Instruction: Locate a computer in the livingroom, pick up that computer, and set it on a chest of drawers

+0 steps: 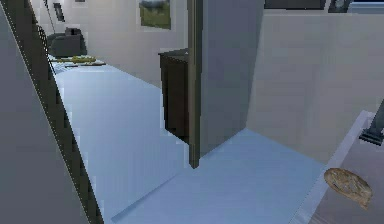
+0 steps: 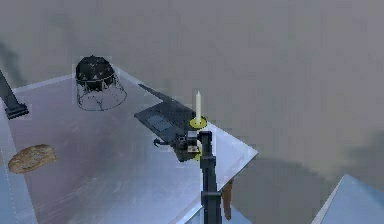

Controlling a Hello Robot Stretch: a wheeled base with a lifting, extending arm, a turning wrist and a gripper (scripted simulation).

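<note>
Robot's hand at the flat dark computer near the table's far right edge, whether it holds anything impossible to tell; the thin, stiff, likely slippery slab looks best taken by its near edge.

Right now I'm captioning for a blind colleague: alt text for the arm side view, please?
The robot's dark arm reaches up over a pale table, its gripper near a flat dark laptop-like slab. A white candle stands by the arm; a dark wire dome and a round brown disc lie farther left.
</note>
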